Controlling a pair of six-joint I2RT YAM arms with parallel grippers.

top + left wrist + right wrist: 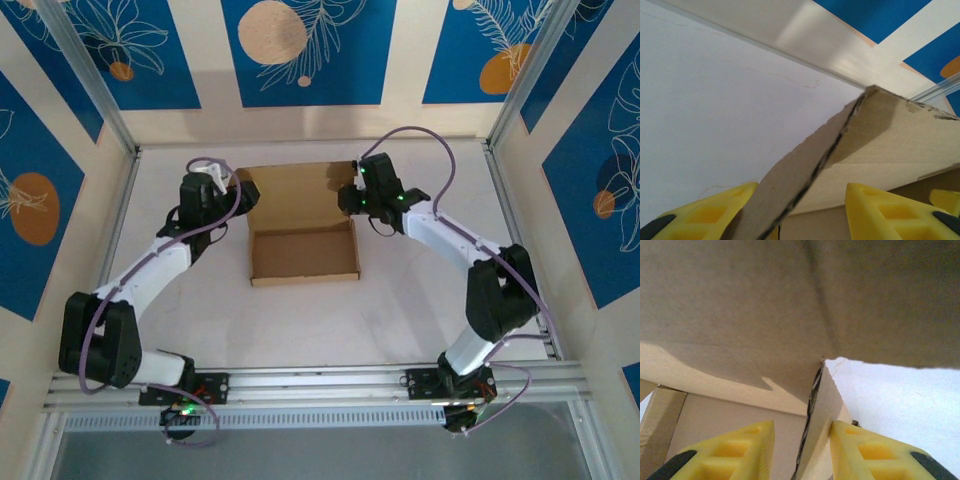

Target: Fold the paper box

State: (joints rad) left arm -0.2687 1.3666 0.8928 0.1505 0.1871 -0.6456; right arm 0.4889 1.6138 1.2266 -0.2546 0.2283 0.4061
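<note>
At the middle of the white surface a brown box is laid, its tray open upward and a wide panel joined at 12 o'clock. At its 10 o'clock corner a flap is straddled by the left fingers, held partly open and not clamped. At 2 o'clock a side wall is straddled by the right fingers, likewise partly open, a gap being seen on one side.

We find the paper box near the table's far edge, midway across; the left gripper straddles a flap at its far-left corner (the right gripper, a wall at far right).
</note>
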